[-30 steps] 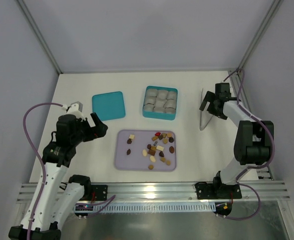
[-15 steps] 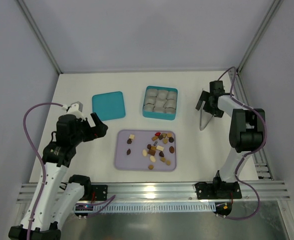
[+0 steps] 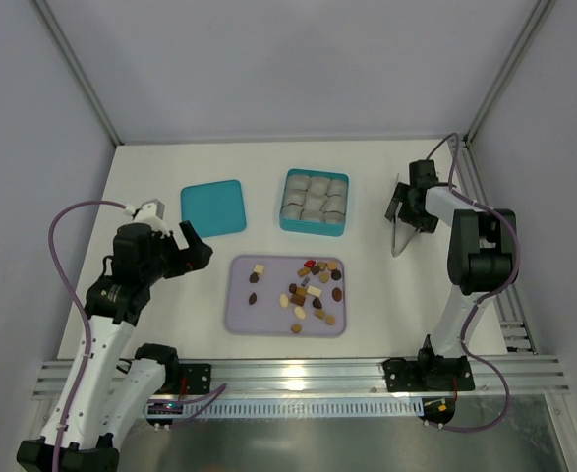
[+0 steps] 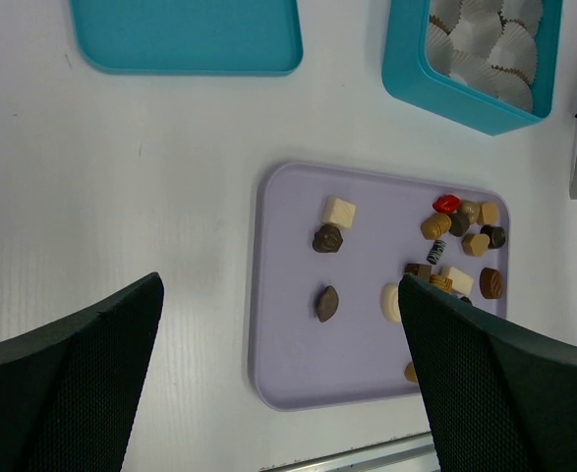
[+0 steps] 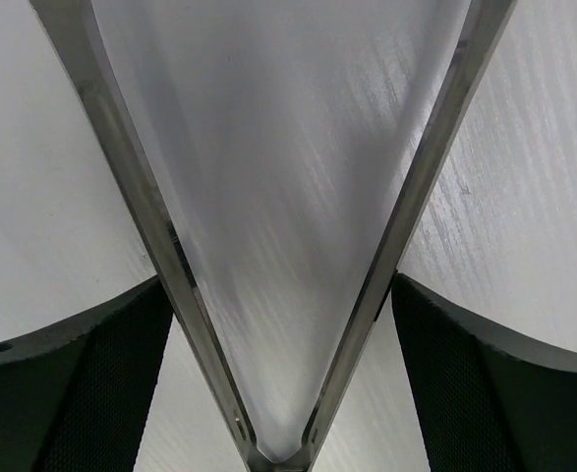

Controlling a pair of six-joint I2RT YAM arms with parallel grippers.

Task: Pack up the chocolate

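Metal tongs [image 5: 411, 197]: V-shaped, two thin steel arms meeting at joint, bottom centre. White table [image 5: 524, 177] beneath. Right gripper [image 5: 278, 285]: dark textured fingers [image 5: 62, 393] spread wide, one outside each tong arm, lower corners. Contact with arms: cannot tell.

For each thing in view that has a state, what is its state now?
teal box: open, no chocolate inside.
lid: off, flat beside the box.
paper cups: empty, in the box.
chocolate: loose on the purple tray.
tongs: lying flat, arms spread.
left gripper: jaws open, empty.
right gripper: jaws open, astride the tongs.
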